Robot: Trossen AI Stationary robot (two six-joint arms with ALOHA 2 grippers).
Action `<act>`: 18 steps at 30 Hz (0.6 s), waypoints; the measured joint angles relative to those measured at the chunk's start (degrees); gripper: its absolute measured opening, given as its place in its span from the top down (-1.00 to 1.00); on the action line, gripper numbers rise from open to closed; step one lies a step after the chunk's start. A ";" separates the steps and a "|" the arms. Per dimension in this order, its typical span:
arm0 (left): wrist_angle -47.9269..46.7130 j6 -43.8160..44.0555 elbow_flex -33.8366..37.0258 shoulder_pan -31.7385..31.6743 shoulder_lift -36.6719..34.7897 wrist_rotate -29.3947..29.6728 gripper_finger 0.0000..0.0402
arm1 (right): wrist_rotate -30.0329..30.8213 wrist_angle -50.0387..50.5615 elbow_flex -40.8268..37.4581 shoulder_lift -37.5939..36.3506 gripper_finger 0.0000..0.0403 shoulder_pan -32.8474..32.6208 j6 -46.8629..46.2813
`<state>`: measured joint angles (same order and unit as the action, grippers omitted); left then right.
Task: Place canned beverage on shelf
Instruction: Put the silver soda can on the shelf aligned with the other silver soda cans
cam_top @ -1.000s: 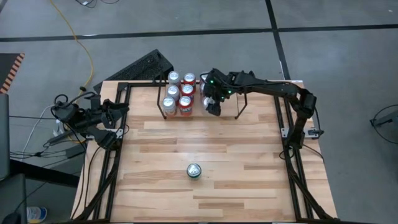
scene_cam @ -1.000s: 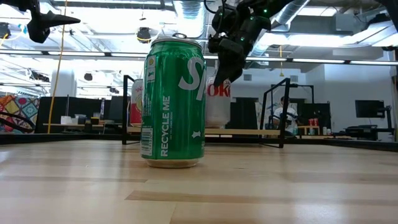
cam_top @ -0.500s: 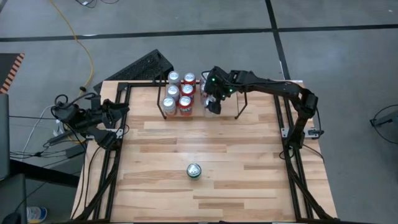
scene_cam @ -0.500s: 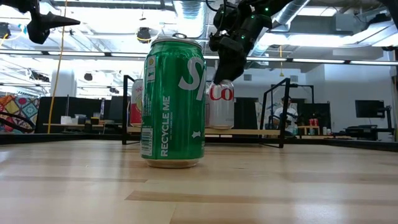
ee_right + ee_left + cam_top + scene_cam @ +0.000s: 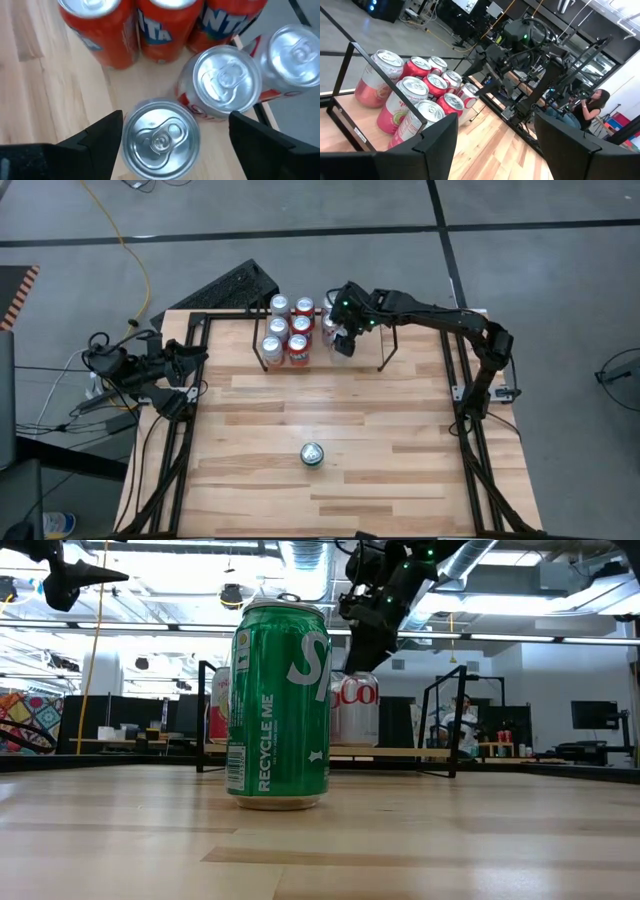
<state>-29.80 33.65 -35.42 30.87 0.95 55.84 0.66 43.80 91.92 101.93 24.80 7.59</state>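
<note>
Above the shelf (image 5: 383, 340) at the far side of the worktop (image 5: 390, 440), the right tool (image 5: 342, 342) is held over a silver can (image 5: 159, 137) that stands on the shelf's wood floor, just beside the cluster of red and silver cans (image 5: 288, 330). Seen from the right wrist, the two fingers are spread wide on either side of this can's top and nothing is gripped; the can appears to be already set down, upright. The left tool (image 5: 490, 145) is parked at the left edge of the worktop, its fingers apart and empty.

A green can (image 5: 312, 454) is left standing alone, upright, near the middle front of the worktop, well apart from the shelf. It is judged to be the next thing to be shelved.

Such a can is likely stiff if full, but thin-walled and easily dented if squeezed hard. Its painted side is smooth and probably slippery, so a firm, level grip is called for. It is best taken across the body around mid-height or just under the rim, with the fingers on opposite sides, and kept upright while carried.
</note>
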 joint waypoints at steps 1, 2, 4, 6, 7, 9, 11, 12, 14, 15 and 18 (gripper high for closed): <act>0.00 0.02 0.02 0.00 0.00 -0.02 -0.23 | -0.39 -0.24 0.00 -0.41 -0.67 -0.01 0.18; 0.00 0.02 0.02 0.00 0.00 -0.05 -0.23 | -0.66 -0.33 0.02 -1.07 -0.67 -0.21 0.19; 0.00 0.02 0.01 0.01 0.00 -0.05 -0.23 | -1.50 0.32 0.02 -2.61 -0.67 -0.38 0.32; 0.00 0.02 0.01 0.01 0.00 -0.09 -0.23 | -2.06 0.57 0.06 -4.26 -0.67 -0.80 0.38; 0.00 0.03 0.00 0.02 0.00 -0.07 -0.23 | -2.07 1.41 0.07 -5.22 -0.66 -0.87 0.40; 0.00 0.19 0.00 0.01 0.00 -0.09 -0.23 | -1.94 3.95 0.02 -7.24 -0.63 -0.79 0.41; -0.08 0.24 0.00 0.00 0.00 -0.09 -0.23 | 0.46 6.18 -0.43 -8.82 -0.54 -0.55 0.39; -0.22 0.26 0.00 0.01 0.00 -0.09 -0.23 | 1.92 7.90 -0.87 -9.26 -0.47 -0.32 0.40; -0.31 0.26 0.00 0.01 0.00 -0.09 -0.23 | 2.78 10.53 -1.48 -8.76 -0.29 -0.15 0.38; -0.31 0.26 0.00 0.00 0.00 -0.08 -0.23 | 2.80 10.64 -1.67 -8.07 -0.18 -0.13 0.36; -0.31 0.26 0.00 0.02 0.00 -0.05 -0.23 | 2.53 9.93 -3.31 -7.07 0.20 -0.32 0.01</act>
<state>-30.11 33.91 -35.42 30.89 0.95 55.79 3.19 53.73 88.61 94.86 24.47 7.60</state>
